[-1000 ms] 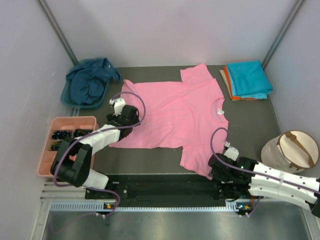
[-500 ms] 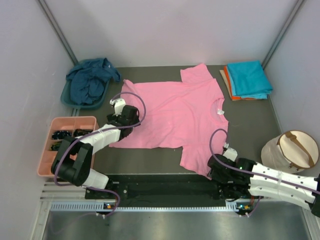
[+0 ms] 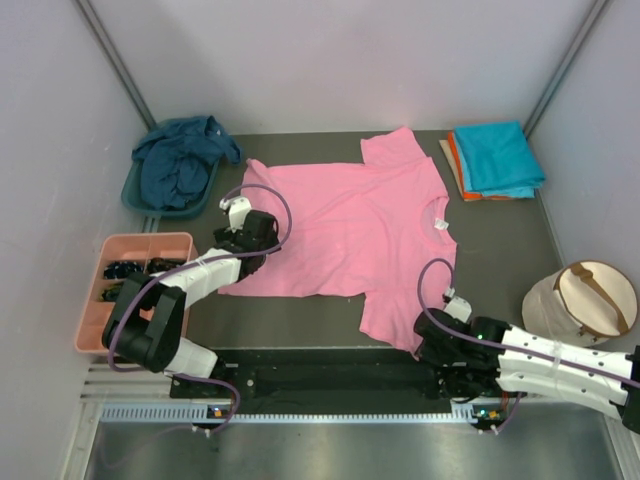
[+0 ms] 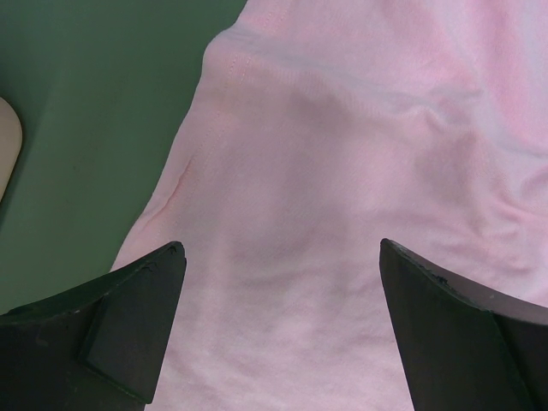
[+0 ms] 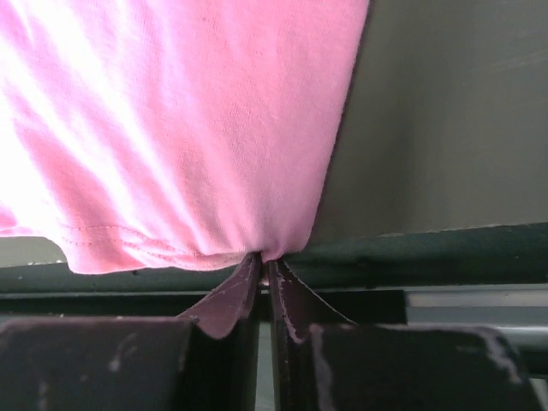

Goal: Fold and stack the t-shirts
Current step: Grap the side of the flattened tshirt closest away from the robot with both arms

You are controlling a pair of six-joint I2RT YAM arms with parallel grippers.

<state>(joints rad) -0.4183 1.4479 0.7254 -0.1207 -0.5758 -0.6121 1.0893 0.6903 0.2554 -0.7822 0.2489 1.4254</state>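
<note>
**Right hand pinching pink sleeve, left hand spread**

My right hand [image 5: 264, 257] has its fingers pressed together on the near sleeve corner of the pink t-shirt [image 3: 345, 225]. My left hand [image 4: 281, 250] hangs spread over that shirt's near-left corner. The shirt lies flat on the desk [image 3: 500, 265]. Right of it: turquoise t-shirt [image 3: 497, 152] folded atop orange t-shirt [image 3: 456, 162]. Left of it: navy t-shirt [image 3: 178, 165] heaped in a teal basin [image 3: 150, 203].

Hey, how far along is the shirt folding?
Done: the turquoise shirt and orange shirt sit folded in a stack at the far right. In hand: the pink shirt lies spread flat; the right gripper pinches its near sleeve corner, and the left gripper hangs open near its hem. Left: folding it, and the navy shirt crumpled in the basin.
</note>
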